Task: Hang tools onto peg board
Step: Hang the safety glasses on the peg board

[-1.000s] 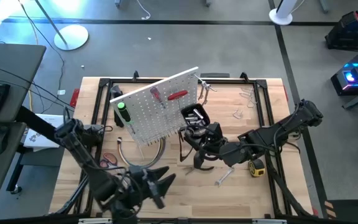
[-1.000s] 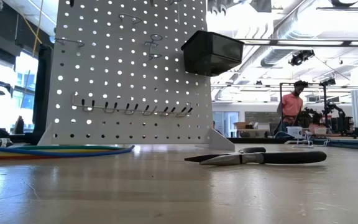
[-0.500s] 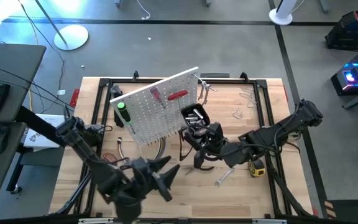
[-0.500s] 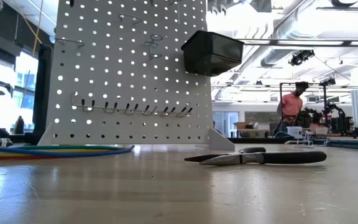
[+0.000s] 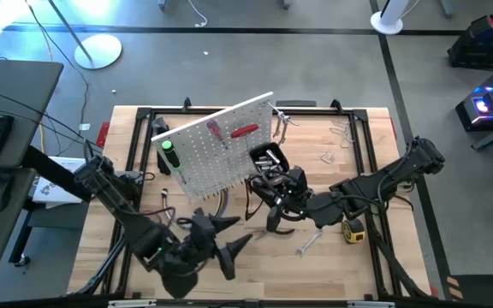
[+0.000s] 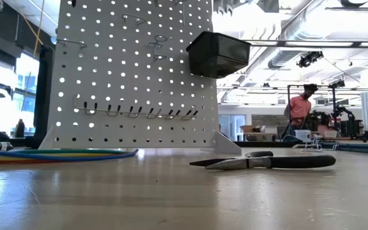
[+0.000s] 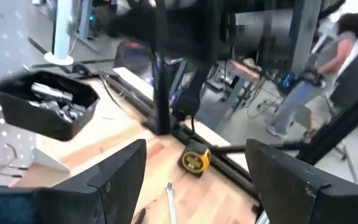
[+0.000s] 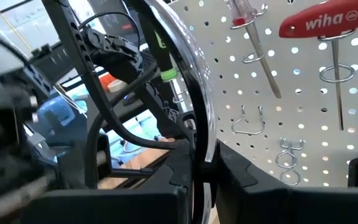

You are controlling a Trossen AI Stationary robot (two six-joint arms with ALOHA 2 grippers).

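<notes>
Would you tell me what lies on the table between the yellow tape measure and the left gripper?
A silver wrench lies between the tape measure and the left gripper, in the high view.

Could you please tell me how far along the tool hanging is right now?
Done: a green-handled screwdriver and a red-handled screwdriver hang on the peg board. In hand: the right gripper is shut on a thin curved piece I cannot identify; the left gripper is open, empty. Left: tape measure, wrench, pliers on the table.
</notes>
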